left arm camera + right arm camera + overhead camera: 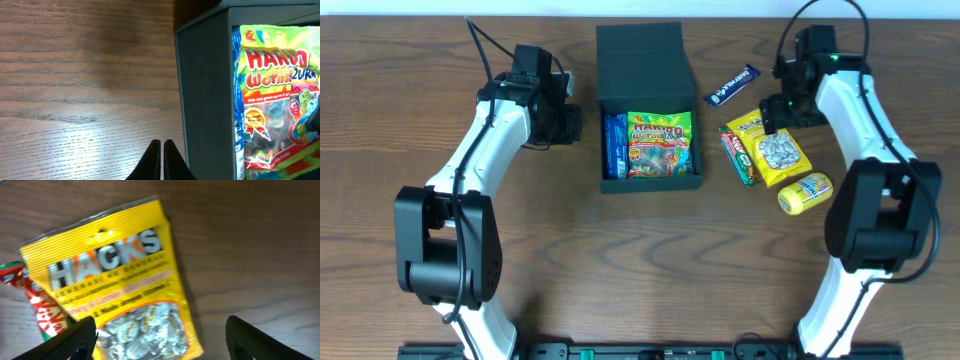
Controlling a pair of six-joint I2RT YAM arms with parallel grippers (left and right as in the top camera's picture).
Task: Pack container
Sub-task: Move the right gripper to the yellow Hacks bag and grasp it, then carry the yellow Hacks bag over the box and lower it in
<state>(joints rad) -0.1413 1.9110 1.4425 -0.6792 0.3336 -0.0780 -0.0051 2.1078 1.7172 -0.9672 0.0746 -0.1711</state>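
The container [652,184] is a black box in the middle of the table, its lid flap [642,60] open at the back. Inside lie a Haribo worms bag [660,145] and a blue packet [614,145]. My left gripper [570,122] is shut and empty just left of the box. In the left wrist view its tips [162,143] sit beside the box's wall [205,100], with the Haribo bag [275,85] behind it. My right gripper [775,108] hangs open over a yellow Hacks bag [775,150]. In the right wrist view this gripper [161,325] straddles the bag [110,275].
Right of the box lie a dark blue bar [732,85], a red and green bar [740,155] touching the yellow bag's left side, and a small yellow can [805,193]. The red and green bar [42,310] shows by the right gripper's left finger.
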